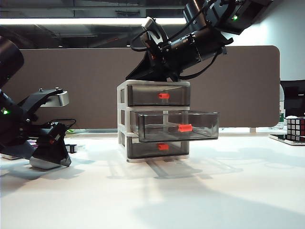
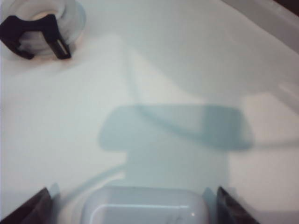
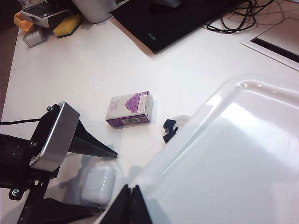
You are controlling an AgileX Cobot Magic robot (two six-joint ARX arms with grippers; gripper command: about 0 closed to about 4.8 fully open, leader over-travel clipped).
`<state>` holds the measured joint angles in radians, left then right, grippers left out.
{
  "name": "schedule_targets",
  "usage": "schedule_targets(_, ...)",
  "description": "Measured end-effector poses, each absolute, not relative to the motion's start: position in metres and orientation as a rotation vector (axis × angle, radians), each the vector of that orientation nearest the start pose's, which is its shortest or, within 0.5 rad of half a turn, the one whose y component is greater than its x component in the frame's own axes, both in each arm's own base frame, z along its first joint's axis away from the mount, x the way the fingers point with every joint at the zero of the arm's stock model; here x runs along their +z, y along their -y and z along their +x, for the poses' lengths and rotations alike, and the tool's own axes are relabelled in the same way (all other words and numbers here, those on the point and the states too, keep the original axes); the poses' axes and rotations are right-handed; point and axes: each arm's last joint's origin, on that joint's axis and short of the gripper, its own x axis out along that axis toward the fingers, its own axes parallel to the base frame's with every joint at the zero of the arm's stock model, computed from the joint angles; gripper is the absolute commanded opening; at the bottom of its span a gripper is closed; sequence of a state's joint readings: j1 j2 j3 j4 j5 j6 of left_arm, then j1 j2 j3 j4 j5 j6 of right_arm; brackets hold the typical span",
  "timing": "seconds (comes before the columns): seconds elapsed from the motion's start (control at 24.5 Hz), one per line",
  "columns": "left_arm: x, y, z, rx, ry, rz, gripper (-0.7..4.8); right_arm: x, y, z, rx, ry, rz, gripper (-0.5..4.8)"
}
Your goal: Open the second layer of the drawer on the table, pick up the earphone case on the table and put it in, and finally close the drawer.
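Pickup step: second layer [image 1: 178, 125] is open; left gripper [image 2: 133, 205] brackets the case [image 2: 145, 205], fingers wide.
Next, close; right gripper [image 3: 130, 205], fingers together, empty, rests over the drawer [image 1: 153, 121].

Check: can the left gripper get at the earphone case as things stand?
Probably yes. The left gripper is open, its fingers standing either side of the earphone case on the table, with the case between them.

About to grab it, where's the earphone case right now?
On the table, left of the drawer, the earphone case lies between the open left pincer's fingers.
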<state>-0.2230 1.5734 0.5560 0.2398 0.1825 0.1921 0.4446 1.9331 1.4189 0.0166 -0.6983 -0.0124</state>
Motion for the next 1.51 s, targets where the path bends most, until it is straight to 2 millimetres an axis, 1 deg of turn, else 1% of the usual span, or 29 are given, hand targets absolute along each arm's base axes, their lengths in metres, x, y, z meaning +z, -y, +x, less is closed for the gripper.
schedule_targets(0.08, 0.122, 0.064, 0.26, -0.459, -0.741, 0.195, 4.79, 0.239, -0.204, 0.385, 1.121, -0.514, 0.055, -0.01)
schedule_targets(0.12, 0.122, 0.064, 0.26, -0.459, -0.739, 0.195, 4.54, 0.239, -0.204, 0.385, 1.122, -0.514, 0.056, -0.01)
schedule_targets(0.16, 0.122, 0.064, 0.26, -0.459, -0.738, 0.195, 3.88, 0.239, -0.204, 0.385, 1.122, -0.514, 0.056, -0.01)
schedule_targets(0.2, 0.122, 0.065, 0.26, -0.463, -0.738, 0.194, 3.5, 0.239, -0.204, 0.385, 1.122, -0.514, 0.056, -0.01)
schedule_targets(0.24, 0.122, 0.065, 0.26, -0.466, -0.738, 0.193, 2.91, 0.239, -0.204, 0.385, 1.122, -0.514, 0.056, -0.01)
schedule_targets(0.29, 0.122, 0.064, 0.26, -0.466, -0.738, 0.19, 2.68, 0.239, -0.204, 0.385, 1.122, -0.514, 0.056, -0.01)
schedule_targets(0.57, 0.123, 0.064, 0.26, -0.468, -0.735, 0.189, 2.63, 0.239, -0.204, 0.385, 1.122, -0.514, 0.056, -0.01)
schedule_targets(0.69, 0.126, 0.064, 0.259, -0.466, -0.73, 0.188, 2.63, 0.239, -0.204, 0.385, 1.122, -0.515, 0.056, -0.01)
schedule_targets(0.94, 0.138, 0.06, 0.24, -0.457, -0.806, 0.184, 2.63, 0.239, -0.204, 0.385, 1.123, -0.515, 0.056, -0.01)
schedule_targets(1.02, 0.146, 0.058, 0.23, -0.454, -0.83, 0.161, 2.63, 0.239, -0.204, 0.385, 1.123, -0.515, 0.056, -0.01)
schedule_targets(1.06, 0.158, 0.058, 0.224, -0.469, -0.796, 0.141, 2.63, 0.239, -0.204, 0.385, 1.123, -0.515, 0.056, -0.01)
schedule_targets(1.1, 0.167, 0.059, 0.222, -0.482, -0.753, 0.135, 2.63, 0.239, -0.204, 0.385, 1.123, -0.515, 0.056, -0.01)
schedule_targets(1.26, 0.191, 0.071, 0.212, -0.559, -0.614, 0.147, 2.63, 0.239, -0.204, 0.385, 1.123, -0.517, 0.056, -0.01)
schedule_targets(1.39, 0.203, 0.084, 0.208, -0.621, -0.534, 0.151, 2.63, 0.239, -0.204, 0.385, 1.123, -0.517, 0.056, -0.01)
schedule_targets(1.51, 0.207, 0.098, 0.205, -0.675, -0.491, 0.139, 2.63, 0.239, -0.204, 0.385, 1.124, -0.517, 0.057, -0.01)
